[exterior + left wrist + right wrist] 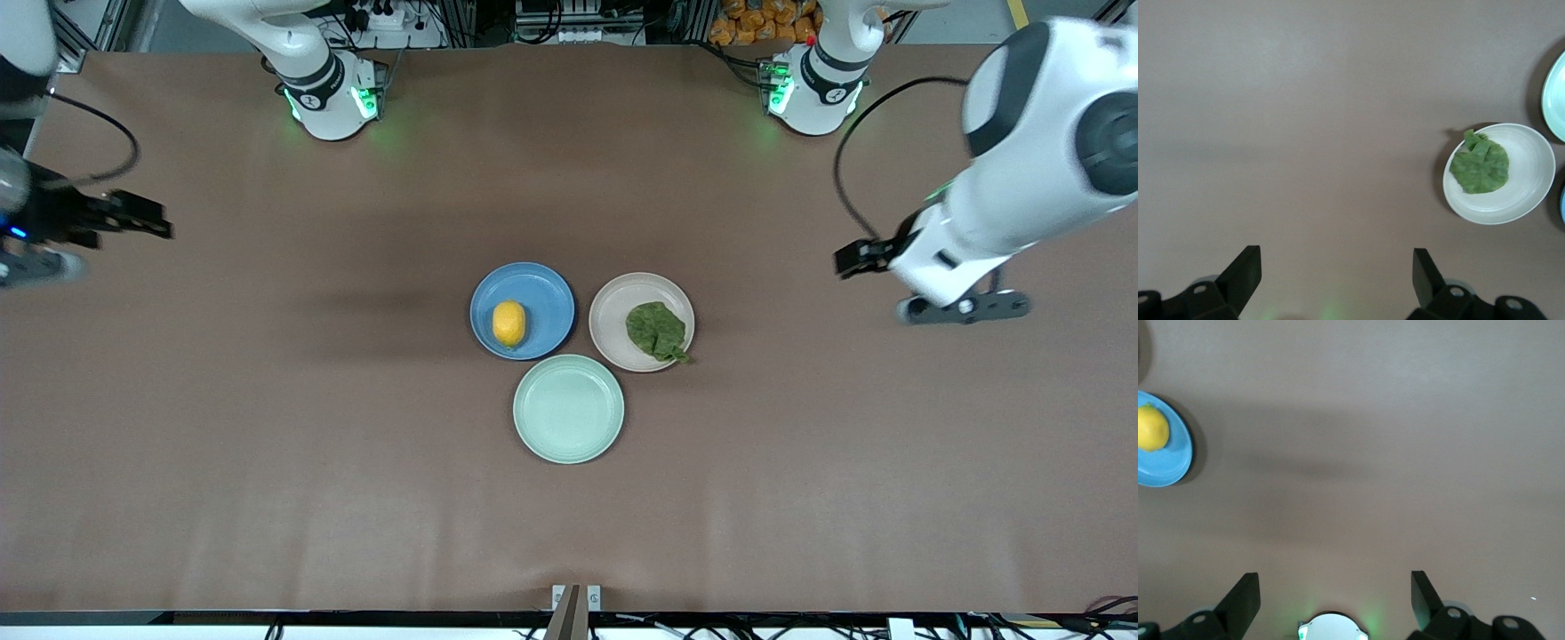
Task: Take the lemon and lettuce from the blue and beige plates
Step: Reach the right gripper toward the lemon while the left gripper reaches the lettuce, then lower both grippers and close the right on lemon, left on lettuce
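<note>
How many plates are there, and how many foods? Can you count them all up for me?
Plates: 3 - blue plate, beige plate, mint-green plate
Fruit: 1 - lemon
Leaves: 1 - lettuce
Total: 5

- The lemon (508,323) is bright yellow, plain-skinned.
- The lettuce (657,331) is dark green with a crinkled, veined surface.
- The blue plate (542,293) is a flat medium blue.
- The beige plate (613,311) is a pale beige-pink, unpatterned.
- The third plate (568,409) is pale mint green.
- The table (267,400) is a uniform dull brown.
- The left hand (1337,275) and the right hand (1335,595) have black fingers; the arms are white with black joints.
</note>
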Available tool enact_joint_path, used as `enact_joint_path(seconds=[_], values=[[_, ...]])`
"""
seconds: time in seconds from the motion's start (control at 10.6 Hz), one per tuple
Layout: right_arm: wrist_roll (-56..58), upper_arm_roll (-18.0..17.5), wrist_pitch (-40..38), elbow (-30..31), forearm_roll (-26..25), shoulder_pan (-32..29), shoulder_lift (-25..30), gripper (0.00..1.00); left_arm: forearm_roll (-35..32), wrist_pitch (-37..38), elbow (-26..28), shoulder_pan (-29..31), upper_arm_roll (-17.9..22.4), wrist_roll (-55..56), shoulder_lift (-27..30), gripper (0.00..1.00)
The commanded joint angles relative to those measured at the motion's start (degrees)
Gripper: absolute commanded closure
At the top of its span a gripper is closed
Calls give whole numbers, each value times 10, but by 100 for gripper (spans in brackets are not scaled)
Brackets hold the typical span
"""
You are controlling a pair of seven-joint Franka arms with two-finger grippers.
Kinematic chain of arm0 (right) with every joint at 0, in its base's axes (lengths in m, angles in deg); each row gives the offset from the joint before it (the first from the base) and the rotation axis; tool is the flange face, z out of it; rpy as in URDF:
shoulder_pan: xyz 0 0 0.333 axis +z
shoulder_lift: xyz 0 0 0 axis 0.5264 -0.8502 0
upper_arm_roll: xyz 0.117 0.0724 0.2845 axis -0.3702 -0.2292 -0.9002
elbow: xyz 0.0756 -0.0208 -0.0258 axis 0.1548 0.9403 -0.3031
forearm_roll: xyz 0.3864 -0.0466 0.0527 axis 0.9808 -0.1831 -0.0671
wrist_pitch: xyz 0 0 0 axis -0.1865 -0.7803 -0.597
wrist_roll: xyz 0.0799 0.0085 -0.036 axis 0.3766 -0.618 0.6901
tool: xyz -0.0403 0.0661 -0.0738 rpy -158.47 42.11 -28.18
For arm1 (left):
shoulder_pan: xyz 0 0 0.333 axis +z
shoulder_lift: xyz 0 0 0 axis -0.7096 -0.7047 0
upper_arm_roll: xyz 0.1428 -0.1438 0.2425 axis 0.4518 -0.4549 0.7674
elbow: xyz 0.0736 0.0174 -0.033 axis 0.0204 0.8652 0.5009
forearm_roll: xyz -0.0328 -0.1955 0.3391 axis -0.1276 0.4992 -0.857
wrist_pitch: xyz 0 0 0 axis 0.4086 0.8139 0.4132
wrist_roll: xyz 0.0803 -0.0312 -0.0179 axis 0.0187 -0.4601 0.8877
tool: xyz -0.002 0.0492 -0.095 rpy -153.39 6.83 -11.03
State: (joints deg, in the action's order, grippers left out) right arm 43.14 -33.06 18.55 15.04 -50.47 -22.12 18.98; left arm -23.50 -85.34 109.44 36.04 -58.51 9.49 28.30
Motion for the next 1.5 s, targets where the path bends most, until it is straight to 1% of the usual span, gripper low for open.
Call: enact_joint_path(seconds=[0.0,0.09,0.19,0.28,0.47,0.56,0.66,0.85,1.03,1.22,1.41], values=[[-4,2,53,-6,36,30,-55,0,14,-27,-8,-30,0,73,-33,0],[-17,2,82,-6,37,47,-77,0,13,-43,-8,-45,0,108,-49,0],[-48,-9,110,-7,38,61,-98,0,13,-59,-7,-61,0,142,-67,0],[-102,-25,138,-7,38,69,-120,0,10,-75,-7,-81,1,169,-85,0],[-174,-52,197,-7,39,98,-157,0,8,-117,0,-114,1,229,-121,0],[-209,-66,224,-7,49,110,-177,0,7,-139,7,-126,1,250,-136,0],[-244,-77,255,-7,71,121,-196,0,6,-154,12,-132,1,259,-150,0],[-302,-91,314,-7,76,147,-229,0,4,-180,12,-159,2,297,-188,0],[-363,-110,356,-6,72,170,-255,0,3,-216,11,-180,3,331,-226,0],[-389,-113,391,4,69,191,-272,0,-3,-260,11,-186,3,350,-254,0],[-395,-113,415,29,64,206,-277,0,-19,-290,10,-191,3,363,-277,0]])
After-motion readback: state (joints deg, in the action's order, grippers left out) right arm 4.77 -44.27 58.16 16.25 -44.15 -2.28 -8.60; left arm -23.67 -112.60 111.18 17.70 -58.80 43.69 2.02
